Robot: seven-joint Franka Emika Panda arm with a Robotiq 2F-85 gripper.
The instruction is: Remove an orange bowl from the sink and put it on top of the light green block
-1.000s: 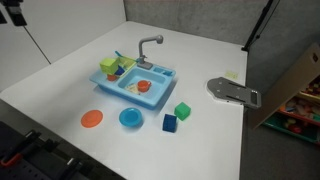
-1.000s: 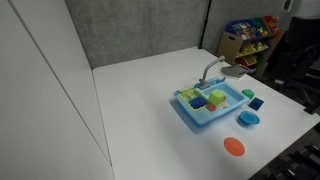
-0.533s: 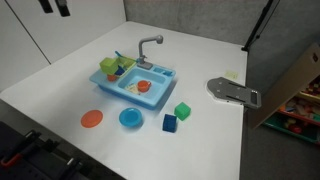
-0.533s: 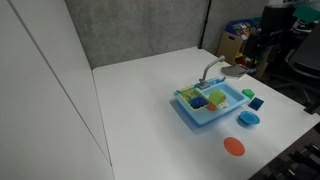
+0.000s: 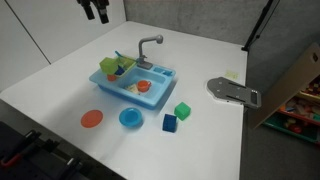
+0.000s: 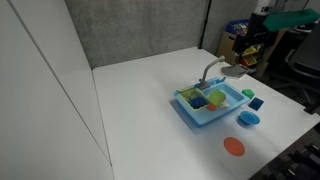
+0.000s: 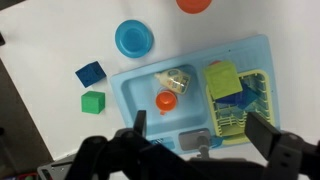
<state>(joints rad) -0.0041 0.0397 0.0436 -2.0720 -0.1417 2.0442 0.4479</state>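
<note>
Inside the basin of the light blue plastic toy sink [image 7: 135, 110] the small orange-red plastic bowl [image 7: 166, 101] sits upright and untouched. The pale lime-coloured block [image 7: 222, 78] lies in the neighbouring compartment. High above, the gripper [image 7: 197, 128], with jaws wide apart and empty, has travelled toward the sink during the last second. By my judgement the approach has begun, but the descent has not.

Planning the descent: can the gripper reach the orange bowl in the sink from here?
Probably yes: the orange bowl sits uncovered in the sink basin, and the gripper is open high above it.
</note>
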